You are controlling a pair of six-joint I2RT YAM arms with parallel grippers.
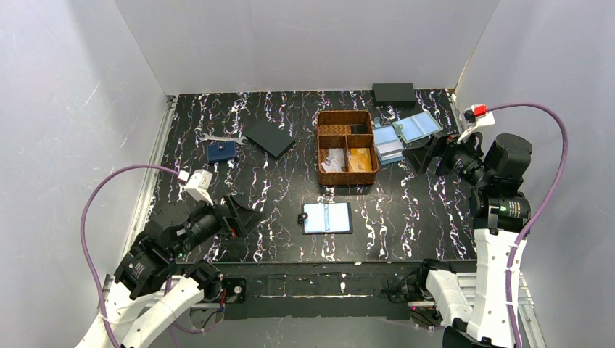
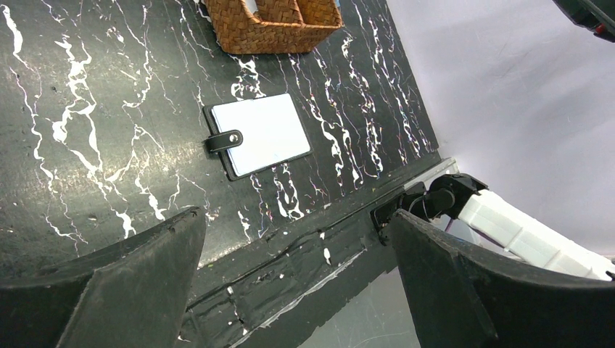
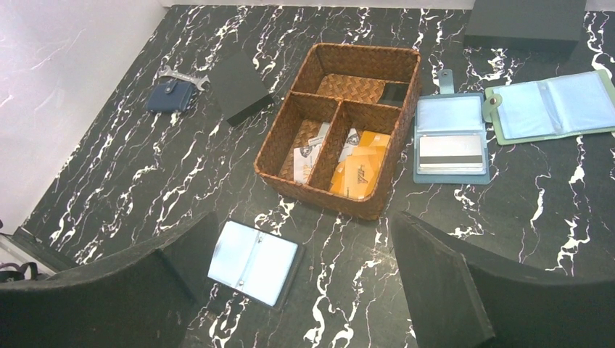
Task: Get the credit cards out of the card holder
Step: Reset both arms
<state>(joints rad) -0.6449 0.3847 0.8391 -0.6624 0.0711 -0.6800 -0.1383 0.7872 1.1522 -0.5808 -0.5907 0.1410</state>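
Near the front edge of the worktop [image 1: 435, 217], the card holder [image 1: 326, 217] lies open and flat, just before the basket [image 1: 319, 148] holding orange credit cards [image 3: 360, 170]. Your left end effector [image 2: 294, 216] and right end effector [image 3: 303, 217] both stand apart, empty. Pin one leaf, then draw any remaining card sideways along its sleeve.
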